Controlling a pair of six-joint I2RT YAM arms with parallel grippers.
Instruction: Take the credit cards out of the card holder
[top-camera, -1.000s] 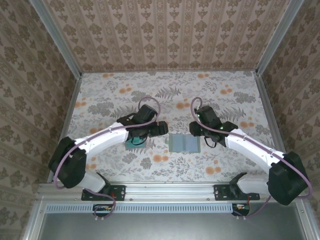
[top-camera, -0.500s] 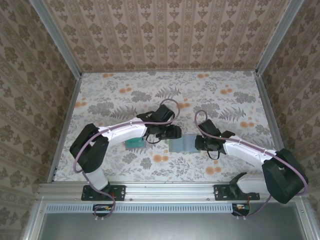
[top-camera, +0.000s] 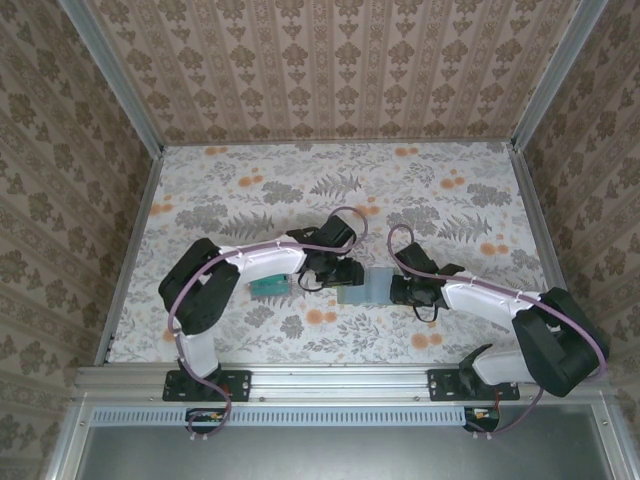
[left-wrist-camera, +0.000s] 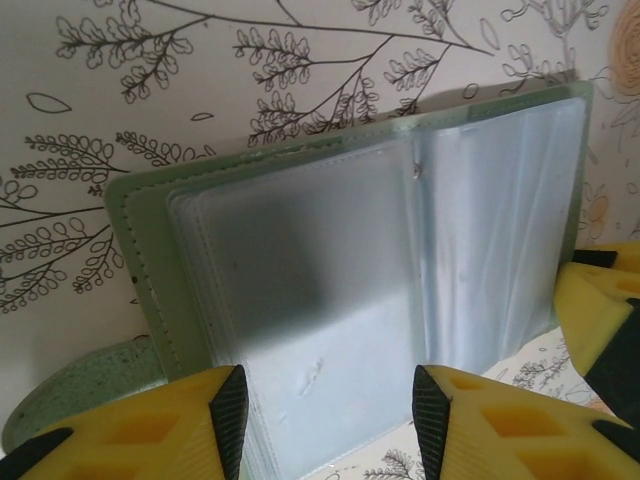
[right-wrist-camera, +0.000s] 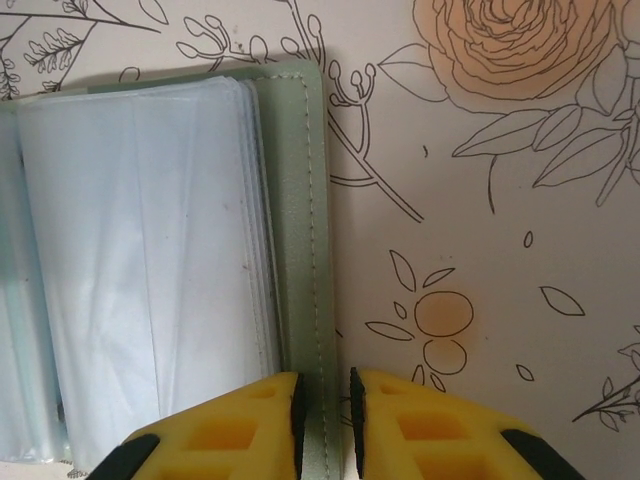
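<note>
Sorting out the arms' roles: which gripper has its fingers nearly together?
The right gripper: its fingers stand almost touching over the card holder's stitched green cover edge, whereas the left gripper's fingers are spread wide across the clear sleeves.

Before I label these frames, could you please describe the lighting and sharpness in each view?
Left wrist: a soft shadow lies across the clear sleeves of the card holder, with pale sheen at their right; the left claw at the bottom edge looks soft. Right wrist: even light, cover stitching crisp, right claw slightly soft. Top external: flat, even light, card holder small.
</note>
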